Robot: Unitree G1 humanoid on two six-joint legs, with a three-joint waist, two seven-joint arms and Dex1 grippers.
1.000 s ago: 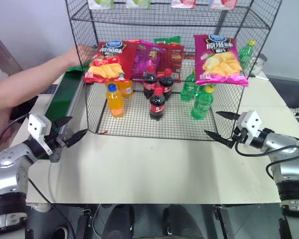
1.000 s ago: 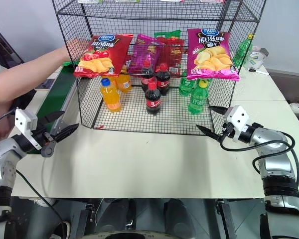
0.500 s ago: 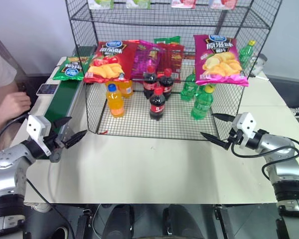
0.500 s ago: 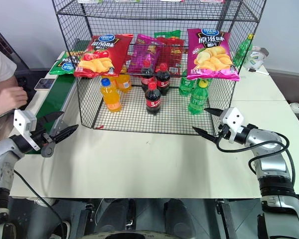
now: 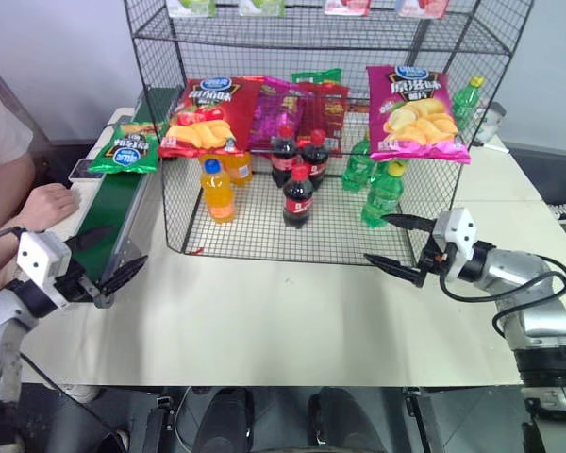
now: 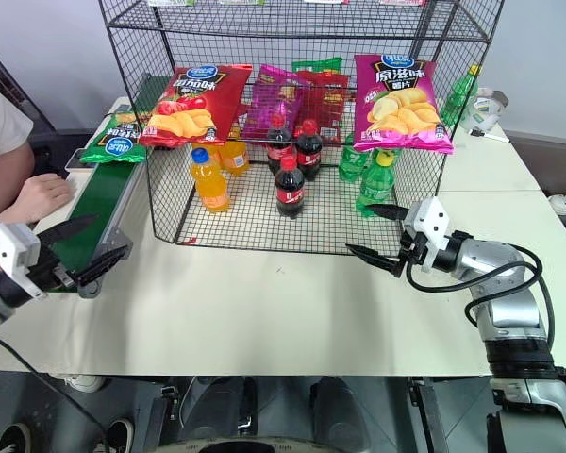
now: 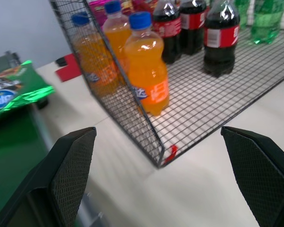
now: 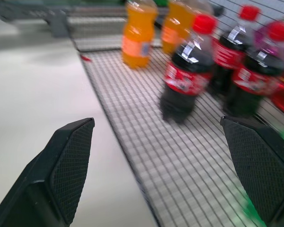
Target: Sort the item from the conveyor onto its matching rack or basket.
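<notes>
While the green crisps bag (image 5: pixel 124 149) lies flat on the conveyor (image 5: pixel 113 203) beside the rack (image 5: pixel 316 132), both grippers hover empty over the tabletop (image 5: pixel 264 311). From the head views, left gripper (image 5: pixel 102 260) and right gripper (image 5: pixel 392 243) have fingers spread wide. The left wrist view shows the bag's glossy crinkled edge (image 7: pixel 14 92): probably light, puffy, slippery; pinch a sealed end. The right wrist view shows bottles (image 8: pixel 187 66) on the mesh.

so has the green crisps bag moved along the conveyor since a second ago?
Yes. The green crisps bag has come nearer along the conveyor, from behind the rack's back corner to beside the red bag.
</notes>
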